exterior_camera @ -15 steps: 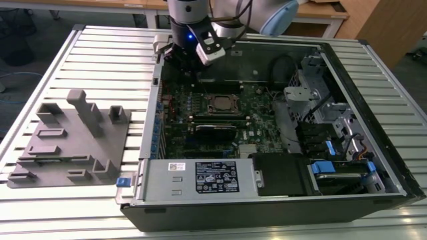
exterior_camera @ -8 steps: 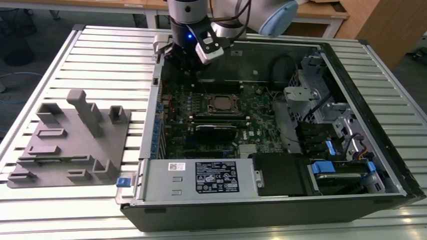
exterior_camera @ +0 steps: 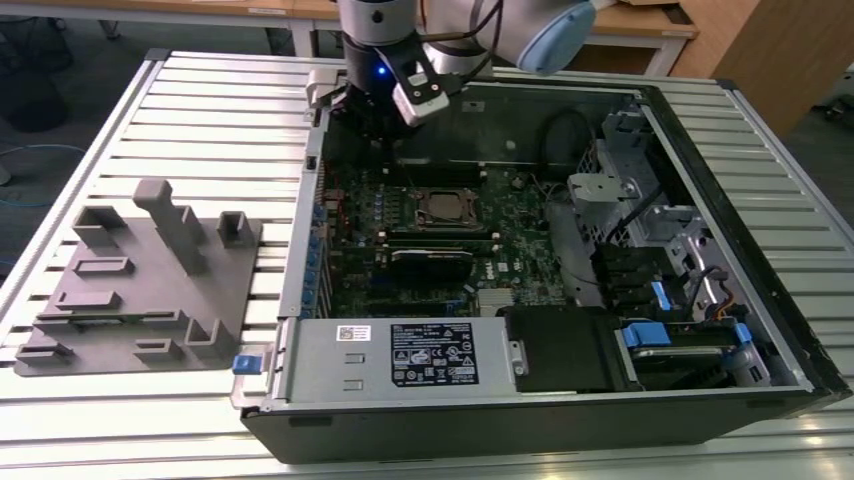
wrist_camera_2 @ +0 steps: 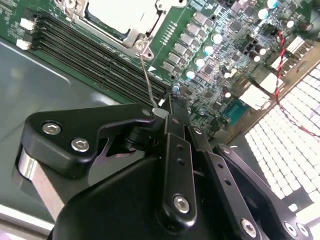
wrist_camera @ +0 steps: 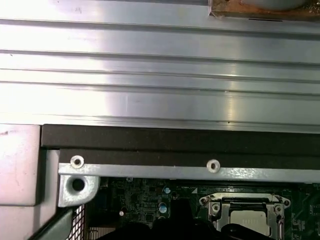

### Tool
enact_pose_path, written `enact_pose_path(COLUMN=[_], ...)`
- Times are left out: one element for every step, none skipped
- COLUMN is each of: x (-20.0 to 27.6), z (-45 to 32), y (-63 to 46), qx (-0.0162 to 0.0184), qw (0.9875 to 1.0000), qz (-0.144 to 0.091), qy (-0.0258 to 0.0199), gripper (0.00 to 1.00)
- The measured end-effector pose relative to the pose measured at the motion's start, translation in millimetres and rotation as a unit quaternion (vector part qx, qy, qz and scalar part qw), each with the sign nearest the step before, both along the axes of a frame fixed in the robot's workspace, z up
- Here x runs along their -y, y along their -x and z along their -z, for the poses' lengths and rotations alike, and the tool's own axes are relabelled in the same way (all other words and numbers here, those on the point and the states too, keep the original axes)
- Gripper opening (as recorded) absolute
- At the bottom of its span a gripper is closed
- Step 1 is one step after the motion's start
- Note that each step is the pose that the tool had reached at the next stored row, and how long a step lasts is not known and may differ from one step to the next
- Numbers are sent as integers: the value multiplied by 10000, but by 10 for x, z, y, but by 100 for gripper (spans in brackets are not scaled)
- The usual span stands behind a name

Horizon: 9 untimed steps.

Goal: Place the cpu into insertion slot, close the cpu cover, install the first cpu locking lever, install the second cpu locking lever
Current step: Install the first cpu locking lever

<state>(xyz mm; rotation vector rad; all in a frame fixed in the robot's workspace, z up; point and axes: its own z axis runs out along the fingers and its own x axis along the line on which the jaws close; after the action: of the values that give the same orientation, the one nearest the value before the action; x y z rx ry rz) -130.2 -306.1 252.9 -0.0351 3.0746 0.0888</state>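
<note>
Tool (wrist_camera_2: 162,111) is drawn shut, tips together, with nothing clearly pinched between them. A thin wire locking lever (wrist_camera_2: 147,75) rises from the socket corner, and its free end lines up right at the tool tip. I can't tell if it touches.

In the exterior view the tool (exterior_camera: 368,126) hangs over the far corner of the open computer case (exterior_camera: 534,425), on the exterior view's left, above the green motherboard (exterior_camera: 400,275).

The cpu (wrist_camera_2: 120,12) sits in the insertion slot (exterior_camera: 419,208), dull silver top up. The cpu cover (wrist_camera_2: 120,34) lies flat around it, and the chip shows through its window. In the first wrist view the cpu (wrist_camera: 245,219) and cover frame (wrist_camera: 250,202) are just beyond the case's edge rail (wrist_camera: 165,172).

Long black memory slots (wrist_camera_2: 95,52) run just beside the socket. Red wires (wrist_camera_2: 286,85) lie at the board's edge. A grey power supply (exterior_camera: 400,355) fills the near side of the case.

The case lies on a slatted metal counter (exterior_camera: 214,90). A grey fixture plate (exterior_camera: 134,290) sits beside it on the exterior view's left.
</note>
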Motion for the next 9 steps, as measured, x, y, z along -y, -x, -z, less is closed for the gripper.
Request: enact_pose_path(x=[0, 0, 0, 0, 0, 0, 1, 0, 0], z=[0, 0, 1, 1, 1, 1, 1, 1, 0], y=[-15, -34, -58, -81, -106, -132, -162, -191, -223], qx=[0, 0, 0, 0, 0, -1, -1, 0, -1], qw=[10000, 10000, 10000, 10000, 10000, 10000, 10000, 10000, 10000], qz=[1, 1, 2, 3, 4, 4, 4, 4, 5], qy=[0, 0, 0, 0, 0, 1, 1, 0, 1], gripper=[11, 11, 11, 11, 11, 11, 11, 11, 11])
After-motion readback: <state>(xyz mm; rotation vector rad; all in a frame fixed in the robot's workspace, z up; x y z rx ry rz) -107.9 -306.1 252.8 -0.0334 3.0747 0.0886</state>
